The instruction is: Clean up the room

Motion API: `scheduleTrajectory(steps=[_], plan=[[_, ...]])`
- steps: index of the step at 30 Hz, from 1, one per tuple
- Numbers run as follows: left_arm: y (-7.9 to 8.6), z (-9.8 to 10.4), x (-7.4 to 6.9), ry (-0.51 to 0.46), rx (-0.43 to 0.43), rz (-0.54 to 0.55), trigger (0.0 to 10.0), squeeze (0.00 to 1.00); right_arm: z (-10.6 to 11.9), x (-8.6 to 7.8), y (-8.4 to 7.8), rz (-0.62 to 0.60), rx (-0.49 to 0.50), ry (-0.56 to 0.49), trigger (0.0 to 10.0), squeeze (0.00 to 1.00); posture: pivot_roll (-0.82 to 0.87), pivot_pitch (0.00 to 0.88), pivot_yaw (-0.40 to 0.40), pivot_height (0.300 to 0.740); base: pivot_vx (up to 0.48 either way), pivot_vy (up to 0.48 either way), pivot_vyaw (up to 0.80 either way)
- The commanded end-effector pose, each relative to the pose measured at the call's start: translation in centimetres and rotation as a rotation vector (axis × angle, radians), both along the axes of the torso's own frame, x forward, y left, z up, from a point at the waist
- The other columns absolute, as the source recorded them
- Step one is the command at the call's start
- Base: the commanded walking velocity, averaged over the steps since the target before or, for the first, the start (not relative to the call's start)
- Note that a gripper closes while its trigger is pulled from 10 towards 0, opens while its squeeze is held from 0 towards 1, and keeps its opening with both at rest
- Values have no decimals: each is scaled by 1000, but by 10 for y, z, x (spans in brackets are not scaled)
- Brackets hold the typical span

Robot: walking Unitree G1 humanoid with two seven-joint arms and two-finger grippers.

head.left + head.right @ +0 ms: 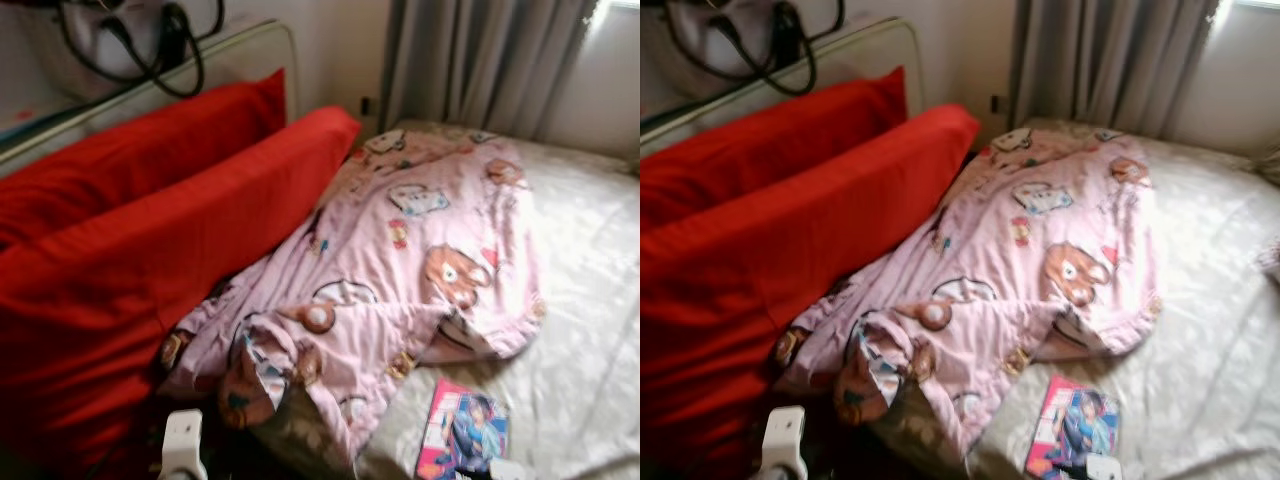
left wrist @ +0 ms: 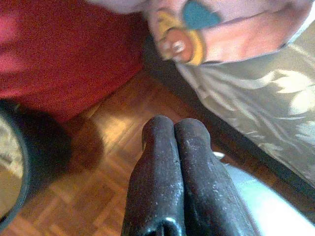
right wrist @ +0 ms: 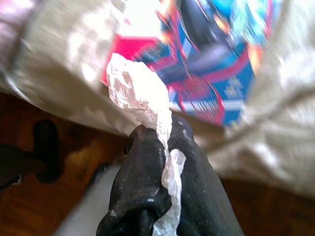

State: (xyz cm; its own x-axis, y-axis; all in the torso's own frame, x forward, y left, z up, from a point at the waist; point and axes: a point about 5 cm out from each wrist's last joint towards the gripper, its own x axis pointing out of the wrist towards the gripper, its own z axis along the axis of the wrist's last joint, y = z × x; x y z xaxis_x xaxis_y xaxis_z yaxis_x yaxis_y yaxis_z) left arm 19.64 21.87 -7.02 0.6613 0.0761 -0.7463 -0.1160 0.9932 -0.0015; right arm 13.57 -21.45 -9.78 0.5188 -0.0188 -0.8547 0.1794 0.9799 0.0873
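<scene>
My right gripper [image 3: 157, 132] is shut on a crumpled white scrap of tissue or plastic [image 3: 135, 93], which sticks out past the fingertips. It hovers at the bed's near edge, just in front of a colourful pink and blue book [image 1: 463, 432] lying on the cream sheet [image 1: 580, 330]. My left gripper [image 2: 173, 125] is shut with nothing between its fingers, low over the wooden parquet floor [image 2: 113, 128] beside the bed. A pink cartoon-print blanket [image 1: 400, 270] lies rumpled across the bed, one corner hanging over the side [image 2: 197, 29].
Two big red pillows [image 1: 150, 230] lean along the bed's left side against a metal headboard [image 1: 250, 45] with a bag [image 1: 140, 40] hung on it. Grey curtains [image 1: 480, 60] hang behind. A dark round rim [image 2: 22, 162] sits on the floor beside the left gripper.
</scene>
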Motion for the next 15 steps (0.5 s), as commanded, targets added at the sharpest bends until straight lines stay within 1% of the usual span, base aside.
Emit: scheduleTrajectory(steps=[1,8,15], plan=[[-1,-2,-2,17,-9,-6,10000,0,-1,-5,-1,-1,-1,9,10000,0,80,0,-26,714,0,0,800],[-3,-1,-1,7,-13,9,10000,0,0,-3,-3,9,-5,9,10000,0,87,0,-44,714,0,0,800],[-6,-2,-1,7,-23,27,10000,0,2,1,-8,16,-19,4,10000,0,89,0,-69,714,0,0,800]])
